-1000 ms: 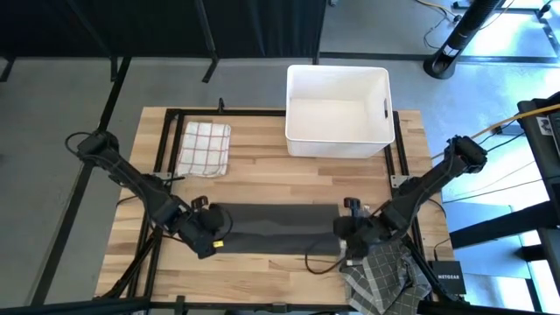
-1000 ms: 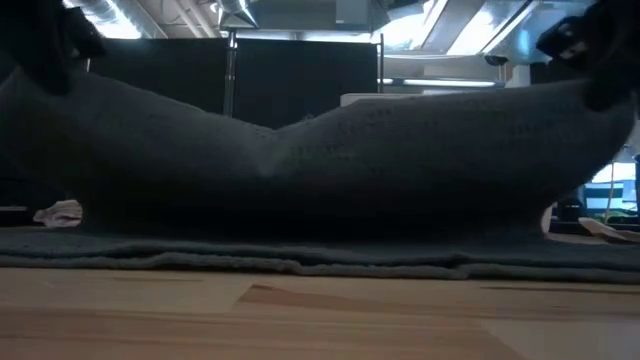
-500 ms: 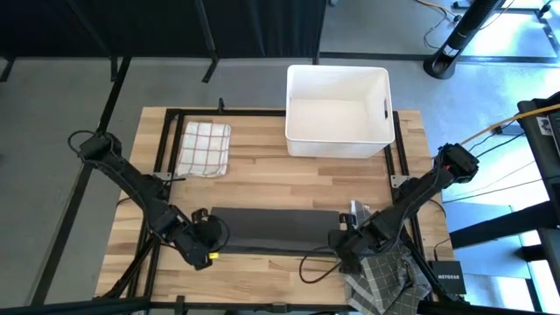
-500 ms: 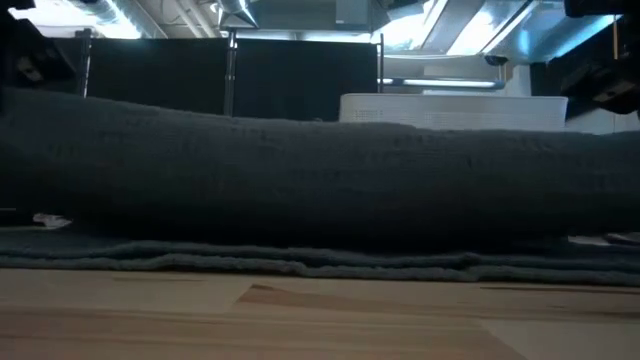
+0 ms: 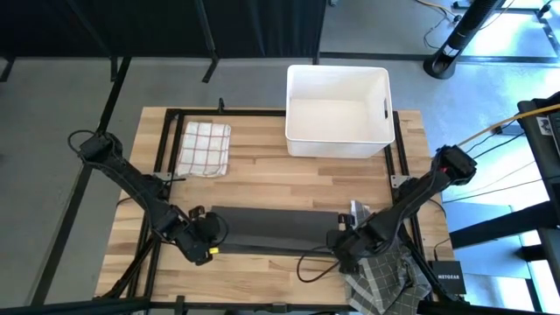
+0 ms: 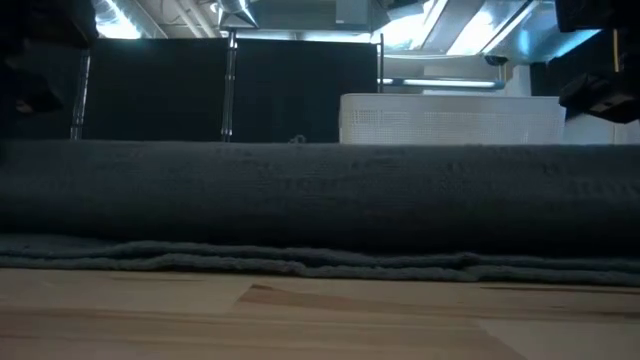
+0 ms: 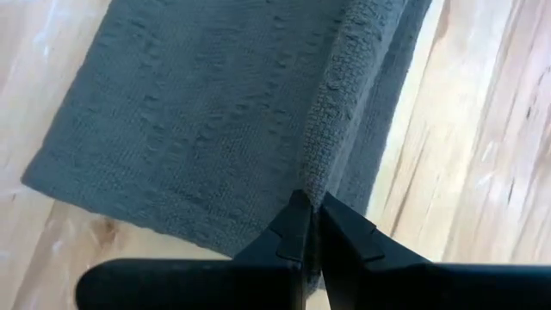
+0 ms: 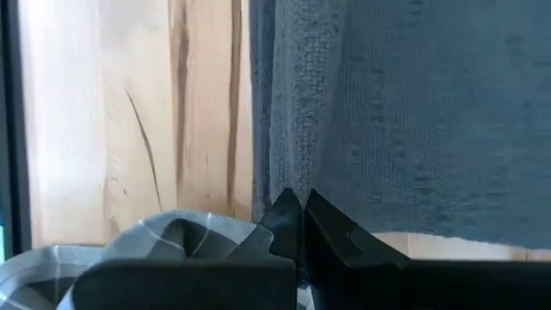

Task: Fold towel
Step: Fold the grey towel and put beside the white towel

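Towel [image 5: 273, 229], dark grey, lies as a long folded strip across the near half of the table [image 5: 262, 179], its length running from one arm to the other. On the left, the left gripper [image 5: 210, 248] sits low at the strip's near left corner with its fingers [image 7: 297, 231] pressed together on a pinched ridge of the cloth, as the left wrist view shows, the fabric rising from the tips while bare wood shows on both sides. Behind it, toward the far left of the table, a checked cloth [image 5: 204, 147] lies folded, well apart from the towel. A black frame [image 5: 166, 144] runs along the table's left and far edges. Farther right, a white bin [image 5: 338, 109] stands at the far edge, well clear of the strip. In the low view the towel [image 6: 320, 200] fills the width as a raised dark band over a flatter layer resting on the wood, hiding most of what lies behind it; only the bin's top [image 6: 452, 118] shows above it. On the right, the right gripper [image 5: 341, 248] holds the near right corner, fingers [image 8: 288, 226] shut on the towel's edge, seen in the right wrist view beside bare wood. Just beside and under that arm, a grey checked cloth [image 5: 378, 278] lies bunched at the table's near right corner.
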Motion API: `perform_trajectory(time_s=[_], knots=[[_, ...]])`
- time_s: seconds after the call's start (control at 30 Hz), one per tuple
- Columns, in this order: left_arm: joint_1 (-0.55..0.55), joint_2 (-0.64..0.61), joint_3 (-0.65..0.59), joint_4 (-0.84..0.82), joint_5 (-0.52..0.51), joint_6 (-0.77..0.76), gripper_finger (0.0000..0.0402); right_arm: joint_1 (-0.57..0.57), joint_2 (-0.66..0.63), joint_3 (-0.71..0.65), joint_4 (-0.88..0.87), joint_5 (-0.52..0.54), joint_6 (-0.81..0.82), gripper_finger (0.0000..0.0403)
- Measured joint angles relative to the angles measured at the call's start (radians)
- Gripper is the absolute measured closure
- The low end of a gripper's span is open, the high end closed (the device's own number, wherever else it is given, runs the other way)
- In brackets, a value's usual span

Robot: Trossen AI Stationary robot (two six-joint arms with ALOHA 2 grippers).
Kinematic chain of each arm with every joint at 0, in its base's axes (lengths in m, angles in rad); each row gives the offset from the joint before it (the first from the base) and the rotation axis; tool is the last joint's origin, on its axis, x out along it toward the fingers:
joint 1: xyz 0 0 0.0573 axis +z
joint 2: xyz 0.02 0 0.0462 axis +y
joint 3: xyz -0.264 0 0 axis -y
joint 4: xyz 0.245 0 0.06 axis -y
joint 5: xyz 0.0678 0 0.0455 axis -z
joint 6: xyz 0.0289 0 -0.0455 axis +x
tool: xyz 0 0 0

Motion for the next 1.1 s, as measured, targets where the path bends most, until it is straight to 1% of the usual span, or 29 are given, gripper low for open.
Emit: perform_trajectory(time_s=[0.17, 0.23, 0.33, 0.37, 0.43, 0.57, 0.6, 0.63, 0.67, 0.7, 0.73, 0.77, 0.8, 0.83, 0.87, 0.9, 0.93, 0.97, 1.03, 1.1], knots=[[0.0, 0.0, 0.0, 0.045, 0.003, 0.026, 0.0385, 0.0, 0.016, 0.0, -0.016, -0.018, 0.001, 0.0388], [0.003, 0.0, 0.0, 0.053, 0.007, 0.03, 0.0371, 0.0, 0.016, 0.0, -0.021, -0.02, 0.002, 0.0375], [0.004, -0.001, 0.0, 0.068, 0.022, 0.03, 0.0336, 0.001, 0.016, 0.0, -0.028, -0.027, 0.004, 0.034], [0.004, -0.003, 0.001, 0.066, 0.042, 0.032, 0.0321, 0.001, 0.016, 0.0, -0.028, -0.036, 0.005, 0.0327], [0.01, -0.007, 0.007, 0.06, 0.114, 0.042, 0.0292, 0.0, 0.016, 0.0, -0.029, -0.072, 0.006, 0.0301], [0.039, -0.042, 0.033, 0.066, 0.319, 0.042, 0.0251, -0.017, 0.013, 0.047, -0.124, -0.191, 0.029, 0.0258], [0.043, -0.052, 0.038, 0.069, 0.341, 0.039, 0.0245, -0.024, 0.013, 0.069, -0.154, -0.214, 0.039, 0.0251], [0.049, -0.062, 0.044, 0.068, 0.338, 0.037, 0.0241, -0.033, 0.012, 0.092, -0.185, -0.23, 0.052, 0.0246], [0.052, -0.07, 0.047, 0.07, 0.312, 0.046, 0.0238, -0.043, 0.012, 0.114, -0.206, -0.238, 0.056, 0.0242], [0.055, -0.075, 0.049, 0.071, 0.259, 0.066, 0.0237, -0.051, 0.012, 0.137, -0.214, -0.229, 0.055, 0.024], [0.058, -0.077, 0.049, 0.071, 0.177, 0.088, 0.0236, -0.056, 0.012, 0.155, -0.209, -0.196, 0.043, 0.0238], [0.058, -0.075, 0.049, 0.067, 0.081, 0.115, 0.0236, -0.061, 0.011, 0.168, -0.192, -0.137, 0.011, 0.0238], [0.059, -0.066, 0.046, 0.068, -0.018, 0.143, 0.0235, -0.061, 0.01, 0.172, -0.152, -0.046, -0.036, 0.0238], [0.06, -0.056, 0.037, 0.082, -0.102, 0.168, 0.0235, -0.059, 0.01, 0.167, -0.089, 0.062, -0.09, 0.0238], [0.062, -0.044, 0.025, 0.096, -0.161, 0.191, 0.0235, -0.058, 0.01, 0.151, -0.005, 0.175, -0.159, 0.0238], [0.068, -0.03, 0.013, 0.109, -0.199, 0.215, 0.0235, -0.058, 0.017, 0.131, 0.083, 0.269, -0.228, 0.0237], [0.076, -0.016, 0.001, 0.127, -0.213, 0.236, 0.0235, -0.06, 0.024, 0.108, 0.173, 0.331, -0.288, 0.0237], [0.082, -0.001, -0.01, 0.139, -0.215, 0.249, 0.0235, -0.064, 0.034, 0.084, 0.254, 0.359, -0.336, 0.0237], [0.095, 0.028, -0.038, 0.142, -0.216, 0.244, 0.0235, -0.091, 0.061, 0.038, 0.394, 0.359, -0.406, 0.0237], [0.103, 0.063, -0.064, 0.142, -0.211, 0.22, 0.0235, -0.121, 0.092, 0.001, 0.485, 0.32, -0.419, 0.0237]])
